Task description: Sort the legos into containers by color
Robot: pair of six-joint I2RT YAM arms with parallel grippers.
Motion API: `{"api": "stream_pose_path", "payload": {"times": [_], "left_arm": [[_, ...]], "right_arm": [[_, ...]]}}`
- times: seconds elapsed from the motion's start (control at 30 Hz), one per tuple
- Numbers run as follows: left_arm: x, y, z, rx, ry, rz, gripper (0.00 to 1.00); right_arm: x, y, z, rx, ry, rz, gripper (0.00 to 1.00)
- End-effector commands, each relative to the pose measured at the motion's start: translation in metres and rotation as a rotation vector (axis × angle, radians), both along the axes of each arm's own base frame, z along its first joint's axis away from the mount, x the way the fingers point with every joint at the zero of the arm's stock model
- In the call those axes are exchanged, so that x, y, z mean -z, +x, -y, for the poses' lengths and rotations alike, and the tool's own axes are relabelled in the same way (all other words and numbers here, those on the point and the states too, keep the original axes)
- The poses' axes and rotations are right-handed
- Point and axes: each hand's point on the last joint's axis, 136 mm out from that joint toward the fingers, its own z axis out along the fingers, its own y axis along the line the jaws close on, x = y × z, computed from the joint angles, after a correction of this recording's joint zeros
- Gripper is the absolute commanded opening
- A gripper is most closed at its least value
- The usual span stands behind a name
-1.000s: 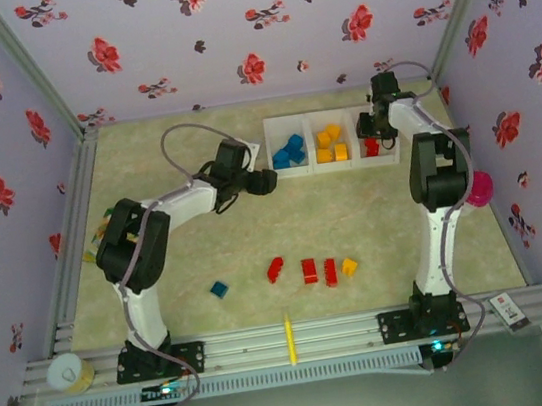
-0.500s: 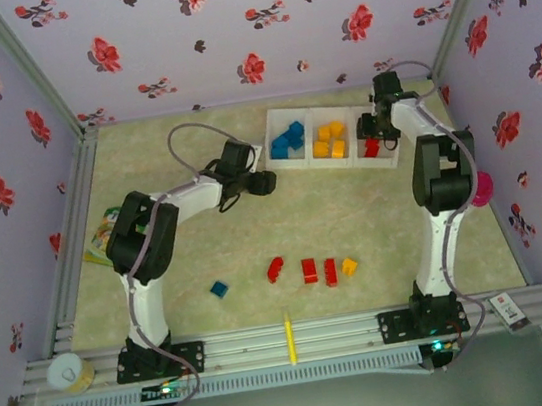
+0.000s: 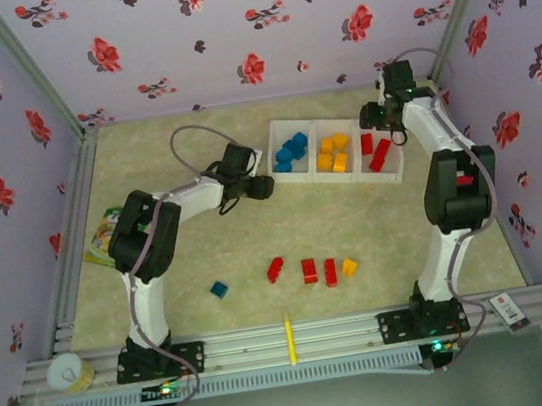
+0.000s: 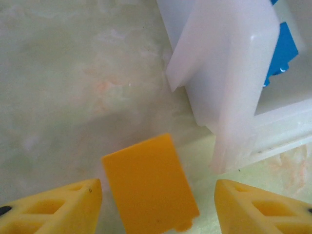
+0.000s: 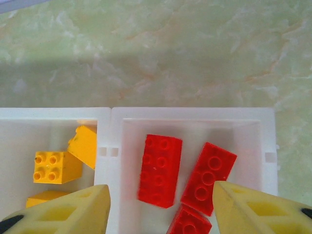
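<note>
Red bricks (image 5: 160, 170) lie in the right-hand bin of the joined row of bins (image 3: 311, 152), with yellow bricks (image 5: 53, 166) in the middle one and blue bricks (image 3: 291, 152) in the left. Five loose bricks (image 3: 309, 270) (one blue, three red, one yellow) sit on the bench (image 3: 206, 242) nearer the arm bases. The right pincer (image 5: 160, 195) hovers over the red bin, jaws apart and empty, while the left pincer (image 4: 157, 195) is at the row's left end, jaws apart around a tilted yellow brick (image 4: 148, 190), with a gap on one side.
</note>
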Motion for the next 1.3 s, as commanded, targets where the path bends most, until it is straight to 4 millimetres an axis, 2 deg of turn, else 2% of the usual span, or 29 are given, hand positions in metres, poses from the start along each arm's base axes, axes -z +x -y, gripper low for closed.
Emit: {"api": "stream_pose_path", "payload": {"times": [0.0,0.23,0.57,0.8,1.27], "left_arm": [[0.004,0.005,-0.004,-0.007,0.013,0.014,0.62],[0.008,0.006,-0.003,0.003,0.027,0.007,0.55],[0.014,0.009,-0.008,-0.011,0.068,0.007,0.45],[0.008,0.01,-0.018,-0.043,0.104,0.028,0.4],[-0.011,0.008,-0.029,-0.07,0.129,0.062,0.31]], "right_arm": [[0.011,-0.005,-0.004,-0.005,0.026,-0.021,0.56],[0.0,-0.011,-0.005,-0.004,0.037,0.001,0.56],[-0.026,-0.032,-0.011,-0.008,0.072,0.061,0.56],[-0.037,-0.047,-0.016,-0.01,0.082,0.09,0.55],[-0.049,-0.065,-0.025,-0.027,0.079,0.12,0.55]]}}
